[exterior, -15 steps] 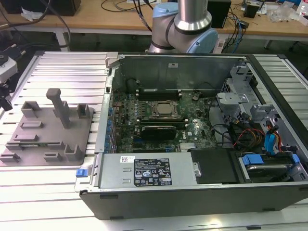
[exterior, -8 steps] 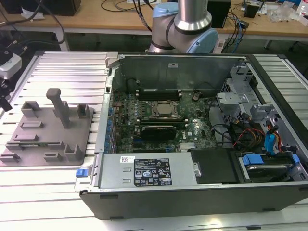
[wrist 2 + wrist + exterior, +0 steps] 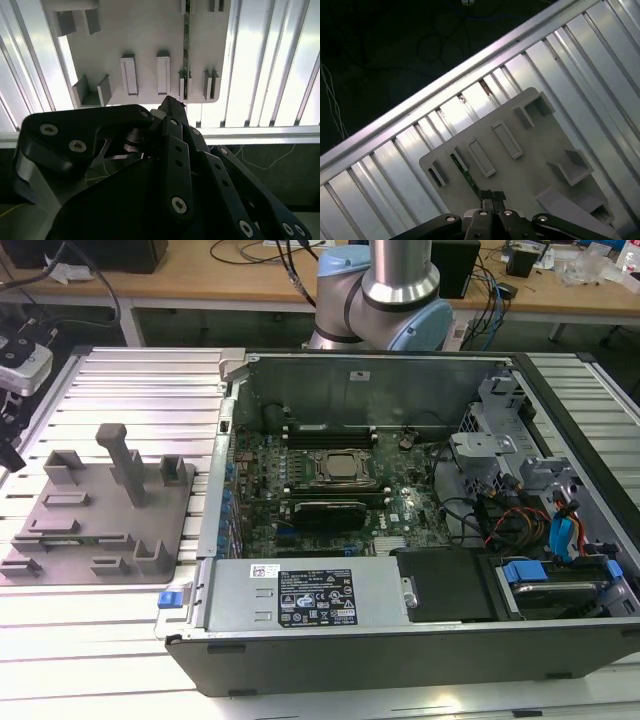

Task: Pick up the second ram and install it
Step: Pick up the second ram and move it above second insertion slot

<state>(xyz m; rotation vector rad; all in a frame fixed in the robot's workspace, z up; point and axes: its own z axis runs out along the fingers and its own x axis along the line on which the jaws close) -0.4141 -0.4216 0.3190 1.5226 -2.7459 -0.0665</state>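
In tray (image 3: 530,165), second ram (image 3: 465,174) lies below hand (image 3: 488,198)

One high view over the bench, two riding the arm.
The exterior view looks down across the ribbed bench (image 3: 110,380) at the computer case (image 3: 400,660), with the grey fixture tray (image 3: 110,515) on the exterior view's left. Both wrist views look closely down past the pincer (image 3: 491,198) onto that tray.

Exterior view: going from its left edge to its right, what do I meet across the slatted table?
Grey fixture tray with the second ram in one slot → motherboard in the open computer case → drive bay with coloured cables.
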